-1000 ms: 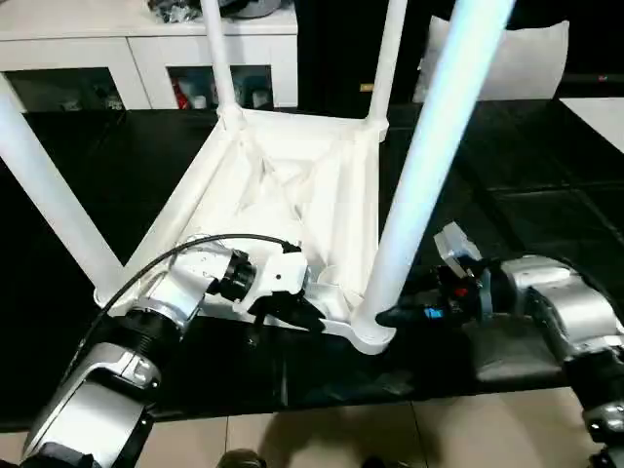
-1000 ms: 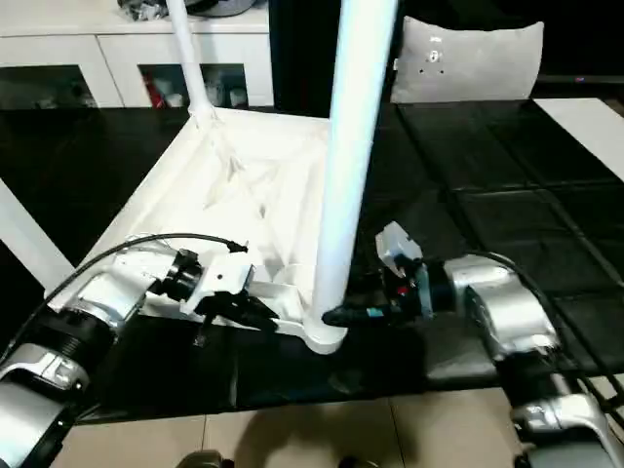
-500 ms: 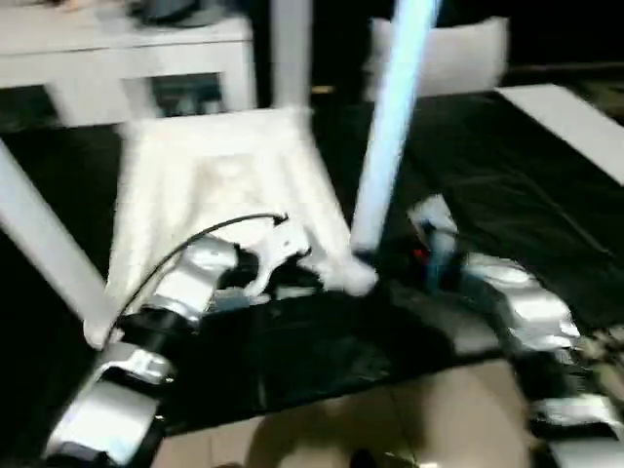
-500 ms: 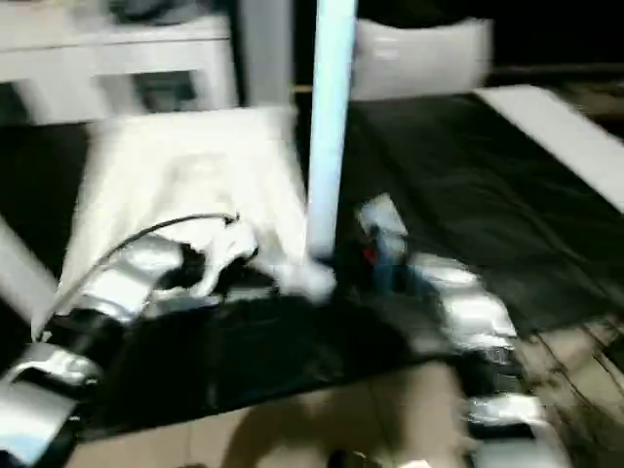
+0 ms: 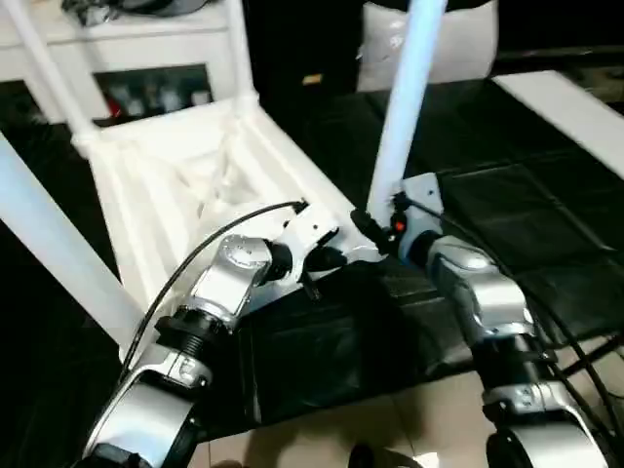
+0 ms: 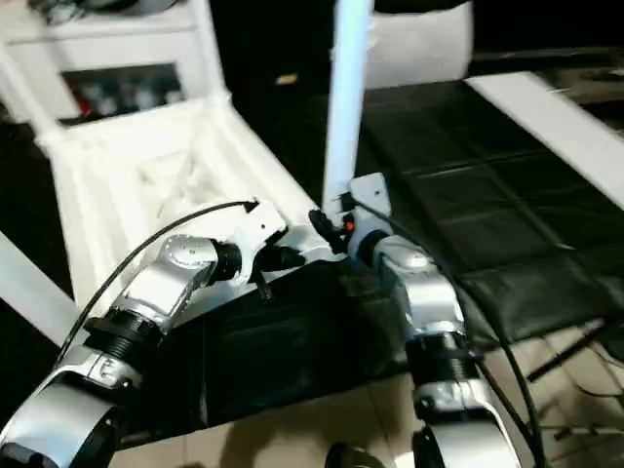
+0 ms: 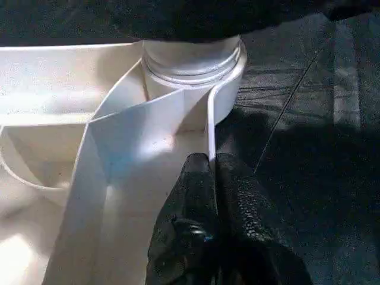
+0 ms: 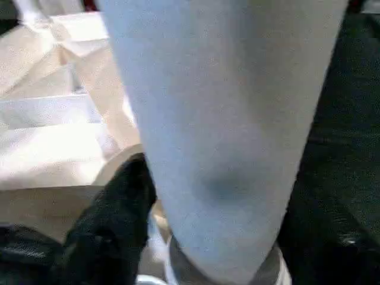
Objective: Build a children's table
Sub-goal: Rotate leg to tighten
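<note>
The left eye view shows the children's table (image 5: pixel 185 175) lying upside down on the black-covered bench (image 5: pixel 546 224), its white plastic underside facing up with raised ribs crossing the shallow tray of the top. Long white round legs stand up from its corners: the near right leg (image 5: pixel 402 97) rises from the corner socket (image 7: pixel 193 62) between the two arms, a second leg (image 5: pixel 54 244) slants up at the near left corner, and two more, a far left leg (image 5: pixel 39 68) and a far right leg (image 5: pixel 237 49), stand at the back corners. The left claw (image 7: pixel 211 178) reaches in from the near side, and in the left wrist view its two black fingers are pressed together on the thin white rim of the tabletop, just beside the round socket with its stepped collar. The right claw (image 5: pixel 363 226) is at the foot of the near right leg; in the right wrist view one black finger (image 8: pixel 113 214) lies against the side of the leg, which looks narrower toward its base, and the other side is dark, so whether the claw is clamped on the leg cannot be told. Behind the bench stands a white cabinet (image 5: pixel 146 58) with things on its shelves, and a pale cushion (image 5: pixel 458 49) leans in the dark to its right.
</note>
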